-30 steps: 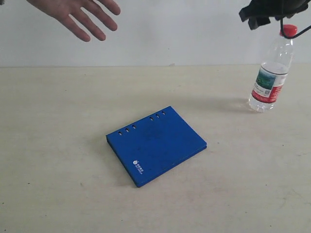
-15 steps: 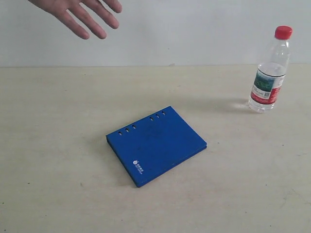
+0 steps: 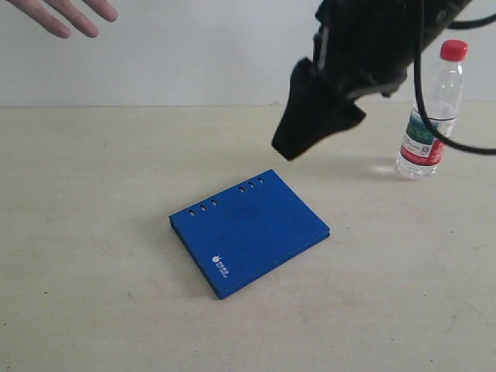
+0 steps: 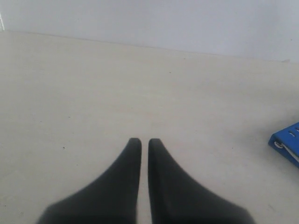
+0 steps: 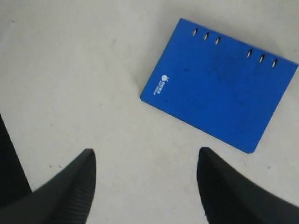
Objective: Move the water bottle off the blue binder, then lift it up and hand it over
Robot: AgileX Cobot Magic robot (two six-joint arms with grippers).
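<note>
- The pale table (image 3: 93, 232) fills most of what you see, with a white wall (image 3: 217, 54) behind it.
- Your right arm (image 3: 364, 46) hangs over the table as a big dark shape, between the binder and the bottle in the exterior view. The right gripper (image 5: 145, 151) at its end hovers in the air with its 2 fingers spread wide and nothing between them. Its wrist camera looks down past them onto bare table, with the binder beyond.
- The blue binder (image 3: 248, 231) lies flat near the middle of the table, turned at an angle. It has 6 slots in 2 groups of 3 along its far edge and a small white logo near its front corner. Nothing rests on it.
- The water bottle (image 3: 428, 147) stands upright on the table at the far right, well apart from the binder. A black cable (image 3: 419, 93) from your arm crosses in front of it.
- A person's hand (image 3: 66, 14) shows at the top left, fingers extended, above the table.
- Your left gripper (image 4: 144, 141) is closed, with only a thin slit between its fingers and nothing held, over bare table.
</note>
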